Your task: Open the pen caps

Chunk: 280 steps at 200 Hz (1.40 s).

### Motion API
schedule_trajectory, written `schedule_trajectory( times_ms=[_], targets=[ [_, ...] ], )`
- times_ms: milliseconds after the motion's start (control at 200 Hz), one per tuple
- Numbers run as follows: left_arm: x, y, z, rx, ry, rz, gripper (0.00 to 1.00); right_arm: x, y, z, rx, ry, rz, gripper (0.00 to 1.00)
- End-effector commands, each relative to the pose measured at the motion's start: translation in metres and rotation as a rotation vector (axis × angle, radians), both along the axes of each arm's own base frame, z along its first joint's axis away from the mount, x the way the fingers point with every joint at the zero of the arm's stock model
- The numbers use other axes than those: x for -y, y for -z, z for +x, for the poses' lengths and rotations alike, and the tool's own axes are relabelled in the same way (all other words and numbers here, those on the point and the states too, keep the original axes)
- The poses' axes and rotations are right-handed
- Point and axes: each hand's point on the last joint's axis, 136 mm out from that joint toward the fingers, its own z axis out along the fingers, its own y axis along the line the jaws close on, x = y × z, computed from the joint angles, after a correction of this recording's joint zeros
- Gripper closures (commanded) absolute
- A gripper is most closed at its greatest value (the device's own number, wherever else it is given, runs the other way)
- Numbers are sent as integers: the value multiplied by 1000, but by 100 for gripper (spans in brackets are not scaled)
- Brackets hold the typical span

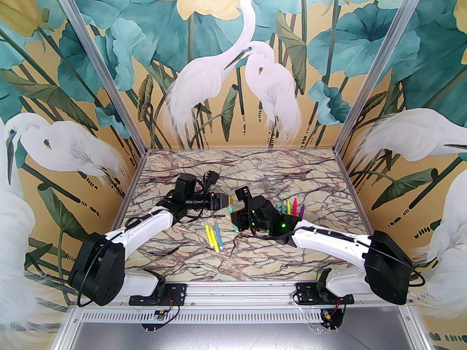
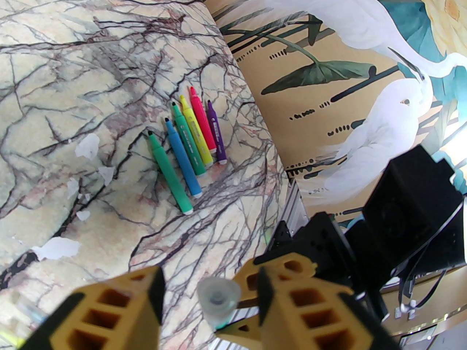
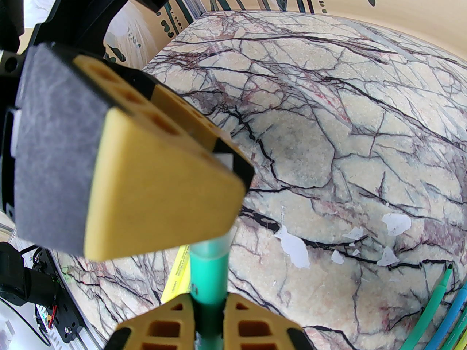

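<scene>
Nearest us, a few spare pens [image 1: 213, 236], apparently still capped, are waiting by the desk's near edge. At mid-desk our right gripper [image 3: 208, 304] is clamping the green pen [image 3: 208, 272] steady. Our left gripper [image 2: 209, 275] is straddling its clear cap [image 2: 218, 295], jaws not quite pinching, placed to pull. Farther off, toward the right edge, uncapped pens [image 2: 189, 140] are lying sorted aside.

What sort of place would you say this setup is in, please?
Probably a lab test booth for robots: an aluminium frame holding heron-mural walls around a marble-patterned table.

The left claw [image 1: 226, 199] and right claw [image 1: 233, 220] nearly touch.
</scene>
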Motion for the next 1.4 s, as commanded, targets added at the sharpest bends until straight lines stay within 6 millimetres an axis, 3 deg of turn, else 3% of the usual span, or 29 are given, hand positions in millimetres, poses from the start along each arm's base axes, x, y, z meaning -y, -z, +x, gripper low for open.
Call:
schedule_trajectory(
  times_ms=[0,400,650,840,1060,1395],
  targets=[
    [8,-16,2,34,36,-43,63,-1,-8,1,26,-14,20,87],
    [9,-17,0,27,41,-48,81,4,-7,2,40,9,15,84],
    [9,-20,0,26,36,-54,87,12,-2,4,44,39,-2,61],
    [12,-29,0,29,49,-87,88,11,5,2,29,31,-9,53],
    [13,-32,0,28,56,-105,90,3,10,1,8,7,8,52],
    [13,-33,1,31,51,-110,90,-6,16,1,-16,-18,10,59]
  ],
)
